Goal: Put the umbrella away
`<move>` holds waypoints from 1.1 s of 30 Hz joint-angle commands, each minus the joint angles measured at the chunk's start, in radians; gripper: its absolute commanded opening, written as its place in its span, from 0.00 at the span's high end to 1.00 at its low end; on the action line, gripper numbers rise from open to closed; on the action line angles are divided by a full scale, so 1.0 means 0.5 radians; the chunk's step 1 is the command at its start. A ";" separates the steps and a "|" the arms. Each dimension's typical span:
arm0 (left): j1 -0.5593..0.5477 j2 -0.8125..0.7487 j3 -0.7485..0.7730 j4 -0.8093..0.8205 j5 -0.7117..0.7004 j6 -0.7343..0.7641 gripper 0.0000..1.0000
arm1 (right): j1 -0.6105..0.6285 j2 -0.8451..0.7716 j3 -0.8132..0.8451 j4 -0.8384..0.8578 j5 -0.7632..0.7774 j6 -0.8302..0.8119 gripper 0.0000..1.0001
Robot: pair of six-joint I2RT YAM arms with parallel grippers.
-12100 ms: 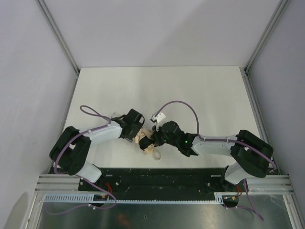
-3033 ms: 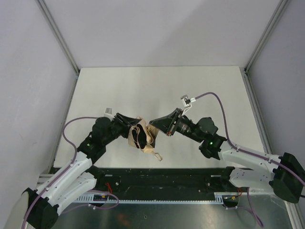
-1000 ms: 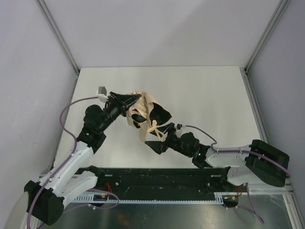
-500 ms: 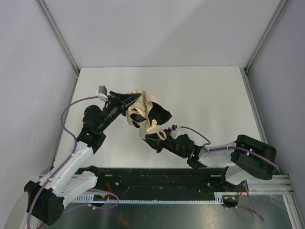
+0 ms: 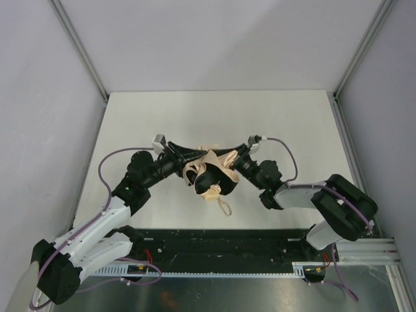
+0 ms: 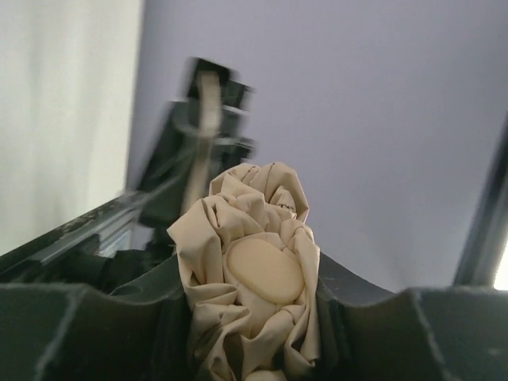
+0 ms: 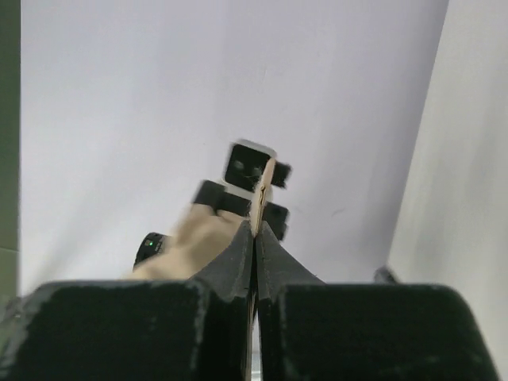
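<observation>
The umbrella (image 5: pixel 209 174) is a crumpled bundle of tan fabric with a black lining, held above the white table between both arms. Its loop strap (image 5: pixel 225 207) dangles toward the near edge. My left gripper (image 5: pixel 186 156) comes in from the left and is shut on the bunched fabric; the left wrist view shows the umbrella (image 6: pixel 255 278) filling the gap of the left gripper (image 6: pixel 251 274). My right gripper (image 5: pixel 232 164) meets the bundle from the right. Seen from the right wrist, the right gripper (image 7: pixel 255 230) is shut on a thin tan strip of the umbrella (image 7: pixel 259 194).
The white table (image 5: pixel 286 123) is enclosed by grey walls and metal posts (image 5: pixel 78 49). A black rail (image 5: pixel 214 244) with the arm bases runs along the near edge. Purple cables (image 5: pixel 281 146) loop off both wrists.
The right gripper rose from below the bundle to its right side and closed on a tan strip. The left arm carried the umbrella up and toward the centre.
</observation>
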 commanded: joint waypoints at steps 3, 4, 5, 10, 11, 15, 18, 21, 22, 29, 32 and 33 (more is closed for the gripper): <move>0.032 -0.101 0.015 -0.660 0.051 0.124 1.00 | -0.273 -0.563 -0.066 -0.150 -0.078 -0.887 1.00; 0.046 -0.103 0.009 -0.730 0.021 0.154 1.00 | -0.279 -0.701 -0.068 -0.269 -0.060 -1.005 1.00; 0.056 -0.095 0.011 -0.798 -0.009 0.188 1.00 | -0.280 -0.820 -0.067 -0.349 -0.051 -1.114 1.00; 0.069 0.030 0.015 -0.943 -0.069 0.303 1.00 | -0.228 -1.209 0.051 -0.681 -0.095 -1.449 1.00; 0.066 0.051 0.020 -0.961 -0.083 0.315 1.00 | -0.206 -1.227 0.083 -0.717 -0.124 -1.488 1.00; 0.072 0.109 0.098 -1.127 -0.187 0.358 1.00 | -0.103 -1.199 0.185 -0.713 -0.257 -1.610 1.00; 0.072 0.176 0.203 -1.285 -0.248 0.420 1.00 | 0.028 -1.153 0.323 -0.824 -0.312 -1.784 1.00; 0.069 0.251 0.263 -1.379 -0.267 0.435 1.00 | 0.187 -1.080 0.497 -0.986 -0.379 -2.044 1.00; 0.064 0.278 0.285 -1.404 -0.269 0.439 1.00 | 0.223 -1.044 0.558 -1.013 -0.445 -2.106 1.00; 0.064 0.458 0.443 -1.637 -0.275 0.501 1.00 | 0.605 -0.743 1.121 -1.841 -0.709 -2.804 1.00; 0.059 0.530 0.522 -1.741 -0.263 0.566 1.00 | 0.752 -0.603 1.321 -2.280 -0.661 -3.049 1.00; 0.055 0.556 0.554 -1.780 -0.266 0.595 1.00 | 0.785 -0.551 1.379 -2.422 -0.632 -3.118 1.00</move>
